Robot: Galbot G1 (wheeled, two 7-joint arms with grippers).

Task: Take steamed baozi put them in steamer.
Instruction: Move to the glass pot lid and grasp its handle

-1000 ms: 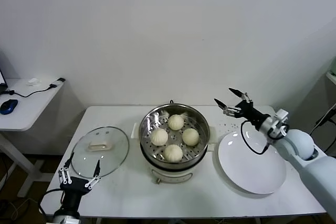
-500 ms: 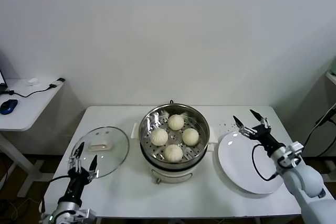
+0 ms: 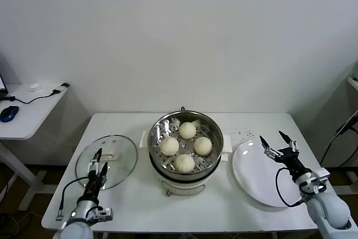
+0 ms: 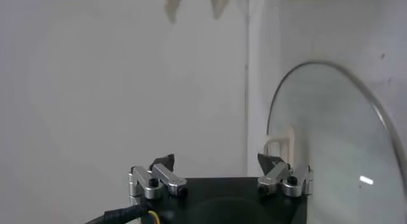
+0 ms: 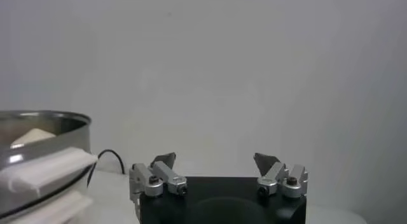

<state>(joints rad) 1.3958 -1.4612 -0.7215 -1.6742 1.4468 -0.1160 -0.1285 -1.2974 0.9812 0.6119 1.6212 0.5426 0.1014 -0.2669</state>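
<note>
All four steamed baozi (image 3: 186, 146) sit in the steamer (image 3: 186, 166), well away from both pincers. The right pincer (image 3: 278, 143), spread and empty, has dropped back low over the bare plate (image 3: 263, 186); the left pincer (image 3: 97, 159), spread too, has come down over the glass lid (image 3: 117, 152). The loading looks done.
</note>
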